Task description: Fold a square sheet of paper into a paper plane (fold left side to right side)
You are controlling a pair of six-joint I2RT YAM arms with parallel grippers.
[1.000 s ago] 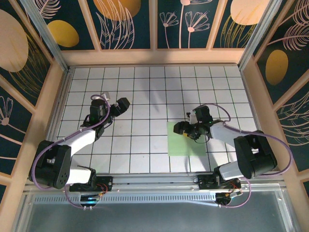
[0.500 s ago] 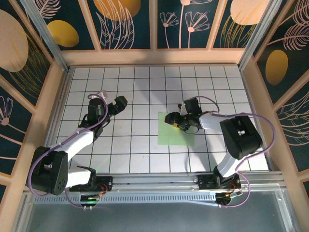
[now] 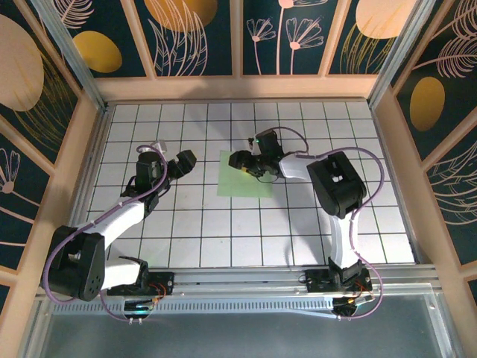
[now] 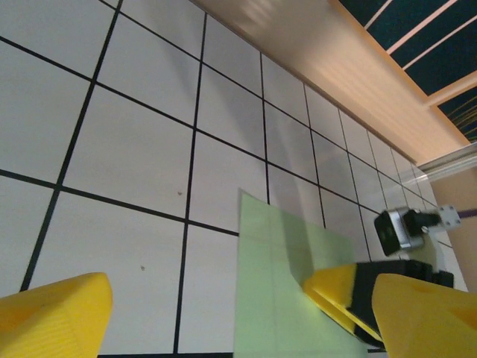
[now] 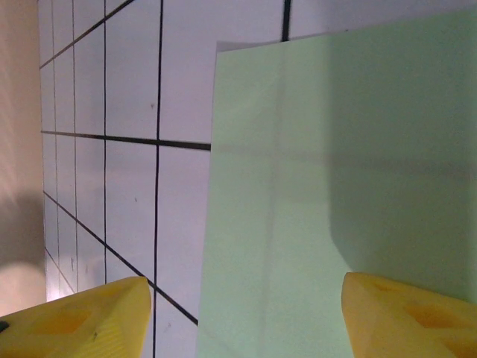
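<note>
Both were open and held nothing | right gripper (image 3: 246, 162) over flat square sheet of paper (image 3: 237, 183), left gripper (image 3: 185, 159) beside it | I judged no fold yet; lift left edge next.

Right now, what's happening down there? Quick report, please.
Left gripper open, beside the square sheet of paper. Right gripper open above it. Sheet lies flat. White tiles all around.

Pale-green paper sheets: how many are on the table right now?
1. The thin pale-green square sheet of paper lies flat mid-table on the white grid tiles, partly under the right gripper. Anything stacked beneath would be hidden.
</note>
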